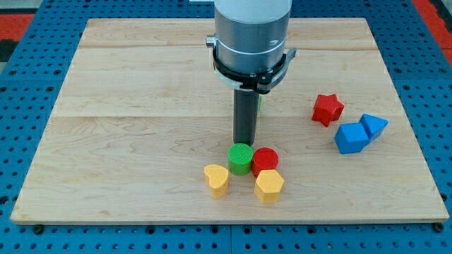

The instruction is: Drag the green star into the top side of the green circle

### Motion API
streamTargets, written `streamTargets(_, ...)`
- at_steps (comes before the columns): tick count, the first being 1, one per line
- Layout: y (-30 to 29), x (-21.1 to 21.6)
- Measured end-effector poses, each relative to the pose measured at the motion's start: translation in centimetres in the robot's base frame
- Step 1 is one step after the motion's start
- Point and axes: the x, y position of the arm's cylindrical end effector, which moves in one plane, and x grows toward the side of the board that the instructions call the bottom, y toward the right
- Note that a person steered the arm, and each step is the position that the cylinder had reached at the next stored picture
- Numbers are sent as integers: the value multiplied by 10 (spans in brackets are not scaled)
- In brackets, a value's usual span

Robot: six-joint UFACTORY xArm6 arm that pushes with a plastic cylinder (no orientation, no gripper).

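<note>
The green circle [240, 159] stands on the wooden board [127, 106] near the view's bottom centre. My tip [244, 143] is right at the green circle's top side, touching it or nearly so. The green star [259, 103] shows only as a thin green sliver at the right edge of the rod, above the circle. The rod and the arm's body hide the rest of it.
A red circle [265, 159] touches the green circle's right side. A yellow heart [217, 179] and a yellow hexagon [269, 185] lie just below them. At the view's right are a red star [328, 109], a blue cube [351, 137] and a blue triangle [373, 125].
</note>
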Motion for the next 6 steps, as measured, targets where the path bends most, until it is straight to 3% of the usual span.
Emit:
streamTargets(2,44,-20)
streamTargets(4,49,-97)
streamTargets(5,24,-125)
streamTargets(6,8,-96)
